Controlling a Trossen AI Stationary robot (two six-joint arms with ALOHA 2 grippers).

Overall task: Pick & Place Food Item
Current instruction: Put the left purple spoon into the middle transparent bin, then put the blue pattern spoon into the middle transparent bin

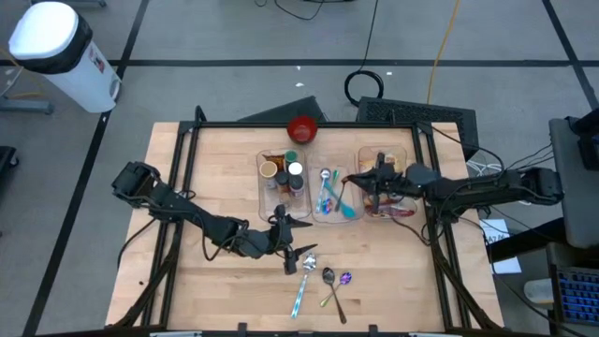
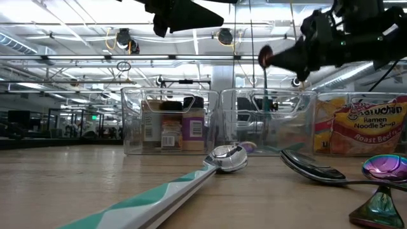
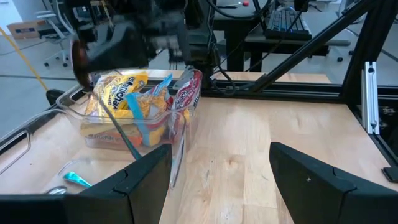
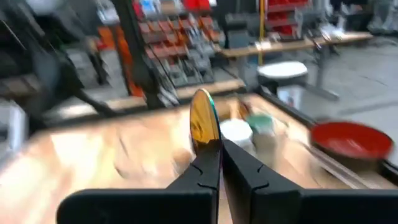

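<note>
Right pincer [image 4: 219, 146] of mine is pinched fully shut on a gold spoon [image 4: 204, 121], held by its thin neck above the wall between two bins right of the table's middle, toward the back. So narrow a hold could let the spoon pivot or slip, and a low pass might clip that wall. Just beyond, the ramen [image 2: 369, 127] lies in the right bin [image 1: 409, 159]; a drop there would land the spoon among food. Left pincer [image 3: 221, 158] waits open over the table's middle.

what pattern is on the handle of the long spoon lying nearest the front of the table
Teal and white chevrons on the spoon handle, clearest in the low view.
</note>
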